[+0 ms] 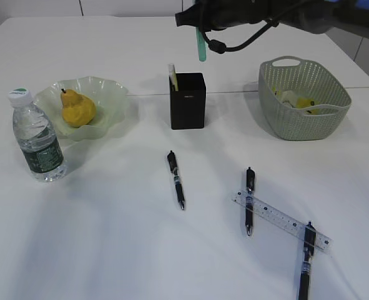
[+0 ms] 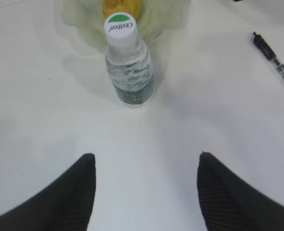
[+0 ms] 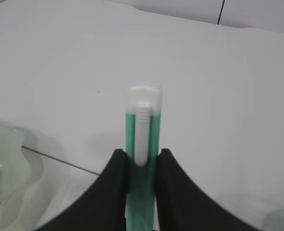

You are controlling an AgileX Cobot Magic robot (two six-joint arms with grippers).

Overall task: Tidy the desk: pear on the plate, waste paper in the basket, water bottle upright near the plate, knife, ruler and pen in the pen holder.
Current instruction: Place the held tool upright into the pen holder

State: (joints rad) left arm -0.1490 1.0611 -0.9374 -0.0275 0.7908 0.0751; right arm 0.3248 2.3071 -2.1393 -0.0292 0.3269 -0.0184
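Note:
My right gripper [image 1: 200, 28] is shut on a green utility knife [image 1: 201, 45] and holds it upright in the air above and behind the black pen holder [image 1: 187, 103]. The right wrist view shows the knife [image 3: 142, 120] clamped between the jaws [image 3: 142, 155]. A pale stick [image 1: 172, 76] stands in the holder. The yellow pear [image 1: 78, 108] lies on the green plate [image 1: 106, 94]. The water bottle [image 1: 37, 137] stands upright beside the plate. My left gripper [image 2: 146, 159] is open and empty, short of the bottle [image 2: 129, 67].
Three black pens [image 1: 176, 179] [image 1: 249, 200] [image 1: 305, 259] and a clear ruler [image 1: 281, 220] lie on the front of the white table. A grey-green basket [image 1: 334, 87] at the right holds crumpled paper [image 1: 296, 100]. A pen [image 2: 276, 62] shows in the left wrist view.

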